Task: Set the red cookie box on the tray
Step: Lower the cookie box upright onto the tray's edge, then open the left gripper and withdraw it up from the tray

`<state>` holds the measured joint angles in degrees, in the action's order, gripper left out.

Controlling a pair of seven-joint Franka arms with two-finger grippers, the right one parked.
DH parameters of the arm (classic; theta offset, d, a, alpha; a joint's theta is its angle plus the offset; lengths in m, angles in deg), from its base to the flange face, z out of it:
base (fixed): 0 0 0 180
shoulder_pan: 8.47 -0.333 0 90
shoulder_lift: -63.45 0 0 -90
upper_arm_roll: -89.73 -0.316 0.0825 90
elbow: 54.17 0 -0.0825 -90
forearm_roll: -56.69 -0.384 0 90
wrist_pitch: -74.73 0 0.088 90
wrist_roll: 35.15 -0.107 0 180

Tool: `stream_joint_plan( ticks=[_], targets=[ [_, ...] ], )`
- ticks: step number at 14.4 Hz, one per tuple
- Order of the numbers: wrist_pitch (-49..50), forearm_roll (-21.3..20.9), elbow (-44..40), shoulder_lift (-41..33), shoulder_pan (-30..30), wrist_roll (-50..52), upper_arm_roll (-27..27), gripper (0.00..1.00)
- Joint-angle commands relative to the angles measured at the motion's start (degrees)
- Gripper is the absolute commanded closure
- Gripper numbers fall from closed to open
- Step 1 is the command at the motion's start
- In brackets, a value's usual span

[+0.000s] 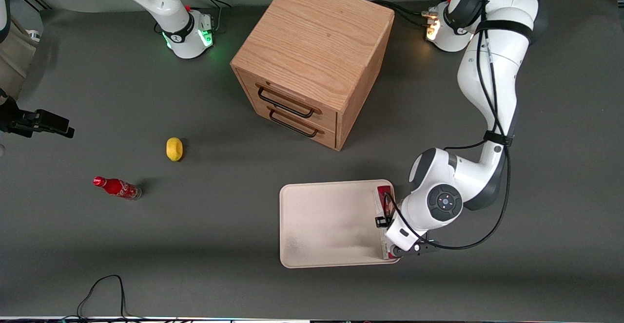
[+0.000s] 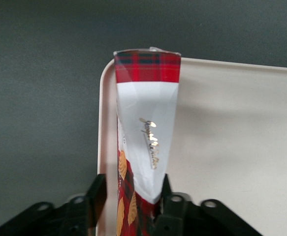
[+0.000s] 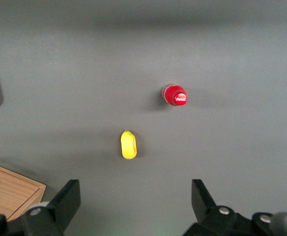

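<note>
The gripper [image 2: 128, 206] was opening around the box [image 2: 145, 128], which was on edge over the tray [image 1: 326, 225] just inside the rim nearest the working arm, probably to release it onto the tray.

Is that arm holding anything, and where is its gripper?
No. The gripper is opening around one end of the red cookie box, across its flat faces, edge-on over the tray's rim.
</note>
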<state>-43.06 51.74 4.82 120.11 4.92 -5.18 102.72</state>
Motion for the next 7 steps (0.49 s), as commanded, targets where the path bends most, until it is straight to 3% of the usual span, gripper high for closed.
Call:
stream_joint_plan(
  ticks=[1,7],
  targets=[
    [-0.4,-0.8,1.2,-1.1,0.8,1.7,-0.9,0.0],
    [1.1,-0.7,1.2,-2.5,0.8,2.6,-0.8,0.0]
  ],
)
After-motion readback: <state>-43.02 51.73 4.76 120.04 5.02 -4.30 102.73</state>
